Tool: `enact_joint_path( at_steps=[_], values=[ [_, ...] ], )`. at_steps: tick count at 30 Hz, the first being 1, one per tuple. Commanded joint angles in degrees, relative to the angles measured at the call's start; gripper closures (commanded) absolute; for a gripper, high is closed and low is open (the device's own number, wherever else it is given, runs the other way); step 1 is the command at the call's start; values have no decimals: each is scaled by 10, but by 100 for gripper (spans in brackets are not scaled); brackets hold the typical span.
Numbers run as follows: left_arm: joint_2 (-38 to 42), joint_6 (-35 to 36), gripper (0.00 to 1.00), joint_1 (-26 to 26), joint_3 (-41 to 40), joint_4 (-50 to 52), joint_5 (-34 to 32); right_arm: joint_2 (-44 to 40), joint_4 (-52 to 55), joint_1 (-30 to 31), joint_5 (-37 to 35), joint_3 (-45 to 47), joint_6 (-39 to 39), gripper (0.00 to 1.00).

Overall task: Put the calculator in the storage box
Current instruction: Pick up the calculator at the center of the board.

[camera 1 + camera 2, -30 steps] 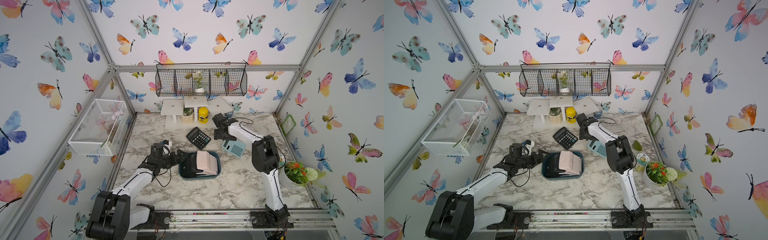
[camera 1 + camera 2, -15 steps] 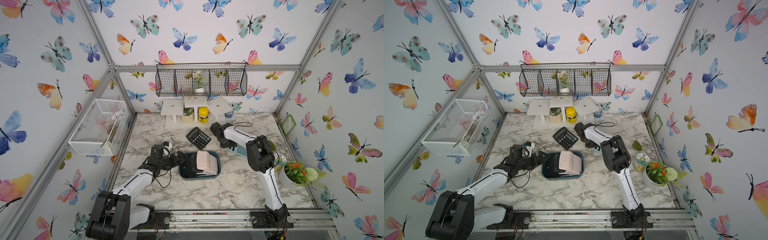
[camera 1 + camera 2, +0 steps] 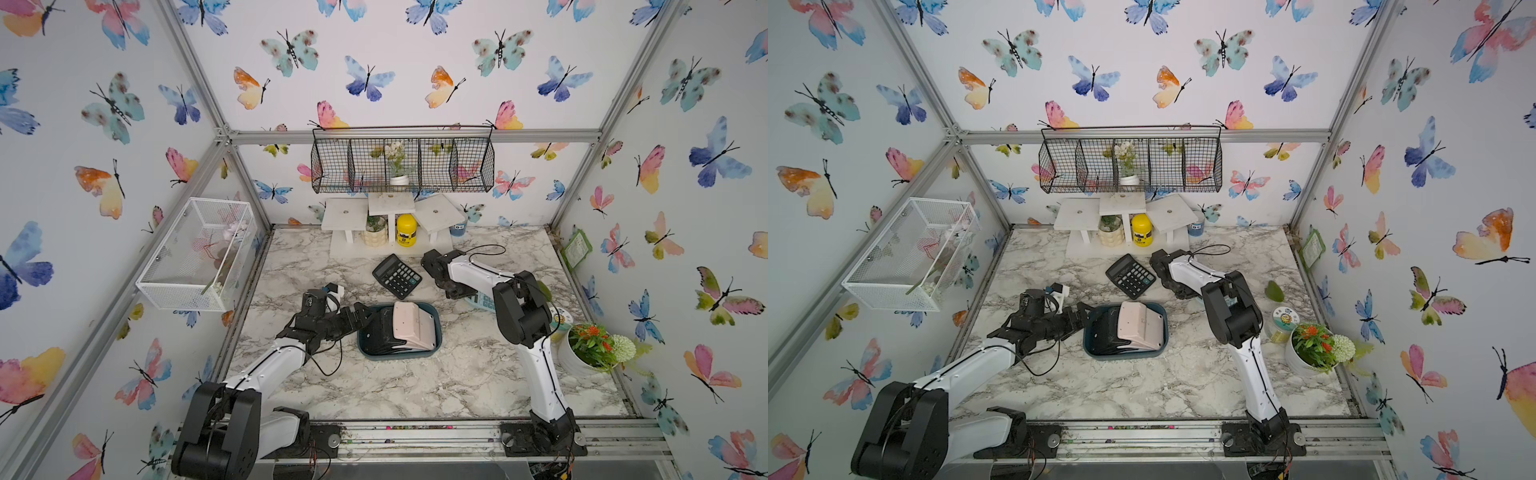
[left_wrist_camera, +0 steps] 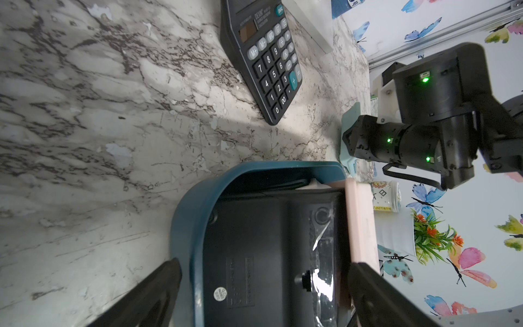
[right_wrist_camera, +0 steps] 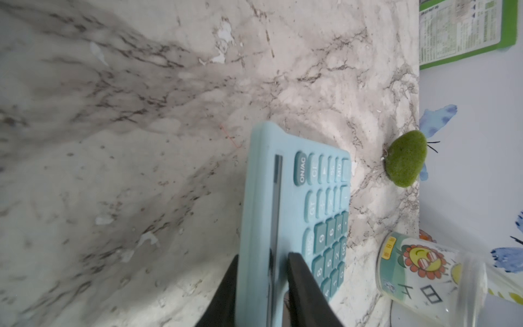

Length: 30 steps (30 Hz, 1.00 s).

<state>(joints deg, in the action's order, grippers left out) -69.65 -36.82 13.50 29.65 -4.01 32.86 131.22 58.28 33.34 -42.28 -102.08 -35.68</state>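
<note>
**Right gripper (image 5: 263, 256) clenched on the light-blue calculator (image 5: 283, 203); storage box (image 4: 186, 215) at the middle of the tabletop (image 3: 415, 386)**

The light-blue calculator lies a little right of the tabletop's middle, about midway between back and front. In both top views it is mostly hidden under the right arm. The right gripper clamps its display end, with one finger against the outer edge and the other on the face between the display strip and the keys. The fingers point across the calculator from one long side. So the long axis runs crosswise to them, and the keypad end sticks out to one side. Whether the body is clear of the tabletop I cannot tell.

The storage box lies from the calculator toward the left edge and slightly toward the front. The carry looks like a short sweep that way, and the right arm is the nearer one. An upturned black calculator (image 3: 380, 330) and a pink calculator (image 3: 415, 326) cover most of the box's floor. The blue one will probably have to land on top of them, and a grip at one end may let it swing.

The left gripper (image 4: 264, 266) is spread wide and empty at the box's end facing the left edge. One finger is outside the wall and one is short of the pink calculator. A second black calculator (image 3: 397, 275) lies on the tabletop behind the box, toward the back edge. A printed jar (image 5: 418, 269) stands by the right edge.
</note>
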Motion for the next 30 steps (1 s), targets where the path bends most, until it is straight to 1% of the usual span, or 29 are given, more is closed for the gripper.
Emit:
enact_joint_path(
  at_steps=[1,6,9,12,20,25,29,30],
  values=[
    [8,13,1,0,-4,2,-7,-9,10,1,-9,-13,11,72],
    [6,12,1,-1,-2,5,-7,-8,14,2,-16,-9,11,76],
    [7,10,1,-1,-2,6,-8,-11,22,3,-22,-11,10,81],
    [9,10,1,-1,1,9,-10,-19,29,4,-30,-14,11,84],
    [20,8,1,0,4,21,-16,-38,64,9,-56,-27,11,88],
    [44,3,1,0,4,30,-27,-58,74,15,-64,-26,6,89],
    [85,-4,1,-1,-3,45,-46,-81,74,22,-55,-24,8,89],
    [94,-4,1,0,-2,52,-68,-87,73,23,-51,-24,10,90]
  ],
)
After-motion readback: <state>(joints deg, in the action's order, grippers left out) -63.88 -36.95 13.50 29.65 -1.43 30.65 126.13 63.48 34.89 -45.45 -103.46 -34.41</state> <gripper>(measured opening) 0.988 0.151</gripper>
